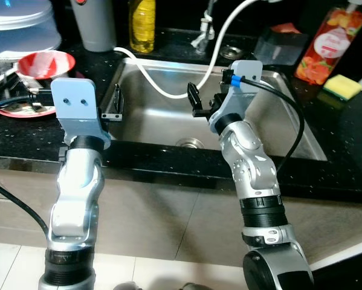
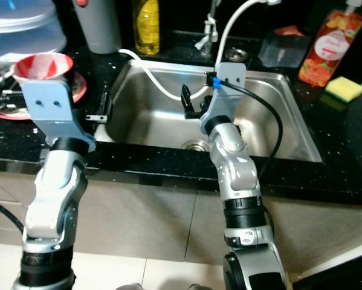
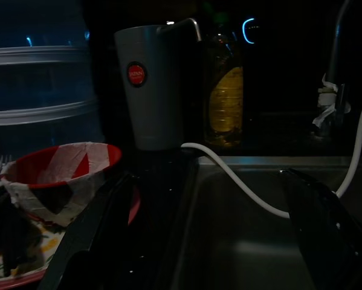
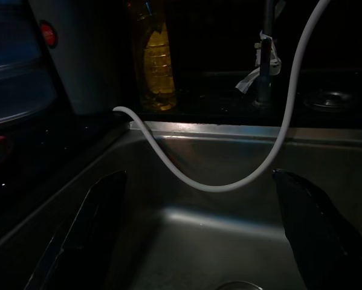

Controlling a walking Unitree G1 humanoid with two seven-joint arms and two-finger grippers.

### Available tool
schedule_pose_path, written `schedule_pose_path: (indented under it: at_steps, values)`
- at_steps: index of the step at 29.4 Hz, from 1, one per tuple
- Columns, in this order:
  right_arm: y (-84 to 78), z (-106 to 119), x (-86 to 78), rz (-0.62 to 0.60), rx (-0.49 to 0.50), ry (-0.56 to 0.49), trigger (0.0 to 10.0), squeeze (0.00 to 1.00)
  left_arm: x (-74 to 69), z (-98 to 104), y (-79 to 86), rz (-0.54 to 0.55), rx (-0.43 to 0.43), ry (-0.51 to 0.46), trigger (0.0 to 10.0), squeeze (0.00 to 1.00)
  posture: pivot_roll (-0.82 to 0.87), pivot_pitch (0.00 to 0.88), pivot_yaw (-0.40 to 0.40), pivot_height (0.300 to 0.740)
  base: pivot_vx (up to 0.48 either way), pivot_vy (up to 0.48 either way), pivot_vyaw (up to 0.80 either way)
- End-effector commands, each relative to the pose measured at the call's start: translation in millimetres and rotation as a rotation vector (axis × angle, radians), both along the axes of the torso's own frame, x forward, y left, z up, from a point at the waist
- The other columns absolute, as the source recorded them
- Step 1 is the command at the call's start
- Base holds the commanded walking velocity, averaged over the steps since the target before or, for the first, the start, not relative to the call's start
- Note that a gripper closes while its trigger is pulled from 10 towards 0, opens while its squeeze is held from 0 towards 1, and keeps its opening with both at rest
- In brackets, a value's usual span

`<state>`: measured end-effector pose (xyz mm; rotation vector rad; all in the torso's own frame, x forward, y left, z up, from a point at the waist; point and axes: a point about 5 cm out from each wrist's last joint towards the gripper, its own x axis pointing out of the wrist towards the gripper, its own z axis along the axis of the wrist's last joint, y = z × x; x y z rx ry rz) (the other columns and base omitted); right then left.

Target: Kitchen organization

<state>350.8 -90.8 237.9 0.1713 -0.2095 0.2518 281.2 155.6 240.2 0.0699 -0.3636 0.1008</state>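
Note:
A steel sink is set in a black counter, and both arms reach over its front edge. My left gripper hovers at the sink's left rim, open, with nothing between its fingers. Just past it on the counter a red-and-white paper bowl rests on a patterned plate. My right gripper hangs over the middle of the basin, open and empty, its fingers pointing toward the back wall. A white hose loops from the faucet across the basin to the left rim.
A grey tumbler and a yellow bottle stand behind the sink's left corner, beside a clear plastic container. The faucet is at the back. A red soap bottle and a yellow sponge sit right. The drain lies near the front.

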Motion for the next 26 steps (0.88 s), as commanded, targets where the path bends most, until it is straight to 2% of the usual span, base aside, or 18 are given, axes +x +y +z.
schedule_pose_path:
  at_steps: [1, 12, 26]
  values:
    - [2.6, -2.2, 0.4, 0.013, 0.004, 0.012, 10.0, 0.0, 1.7, -6.0, 2.2, 0.016, -0.015, 0.034, 10.0, 0.0, 0.12, 0.0, -0.054, 0.74, 0.0, 0.0, 0.0]
    - [3.8, -1.9, 0.3, 0.022, 0.0, 0.006, 10.0, 0.0, 2.6, -5.2, 3.7, 0.004, -0.008, 0.025, 10.0, 0.0, 0.12, 0.0, -0.053, 0.74, 0.0, 0.0, 0.0]
    - [4.9, -2.4, -0.2, 0.026, -0.001, 0.008, 10.0, 0.0, 1.8, -6.7, 4.2, 0.008, 0.0, 0.032, 10.0, 0.0, 0.13, 0.0, -0.055, 0.74, 0.356, 0.0, 0.0]
